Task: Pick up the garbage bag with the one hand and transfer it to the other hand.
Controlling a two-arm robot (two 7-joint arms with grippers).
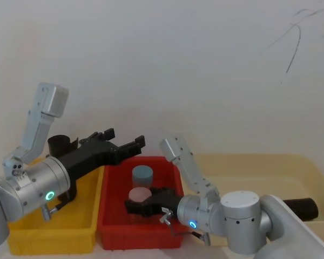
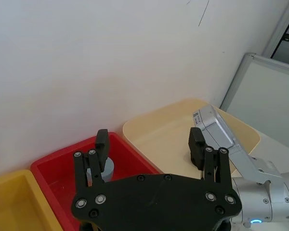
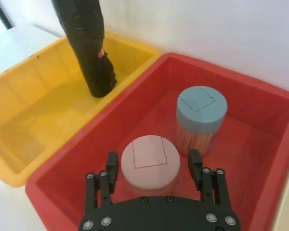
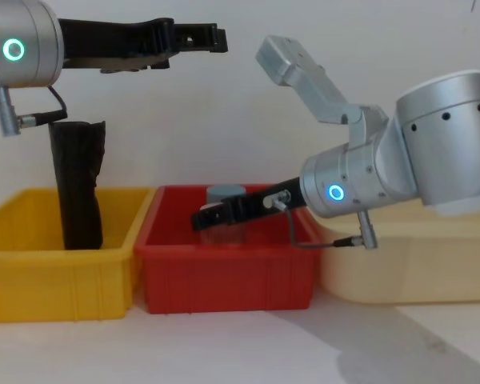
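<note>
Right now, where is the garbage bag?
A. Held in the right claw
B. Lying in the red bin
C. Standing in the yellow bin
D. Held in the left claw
C: the garbage bag stands upright in the yellow bin, with the open left claw up above the bins and the open right claw low over the red bin, neither one touching it.

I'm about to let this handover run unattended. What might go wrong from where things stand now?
1. The garbage bag stands tall in the yellow bin, ungripped; a sideways nudge may topple it.
2. The open left gripper is high above the red bin, off to the bag's side, and must come back.
3. The open right gripper straddles the pink-lidded jar beside the blue-lidded jar; it might snag one.
</note>
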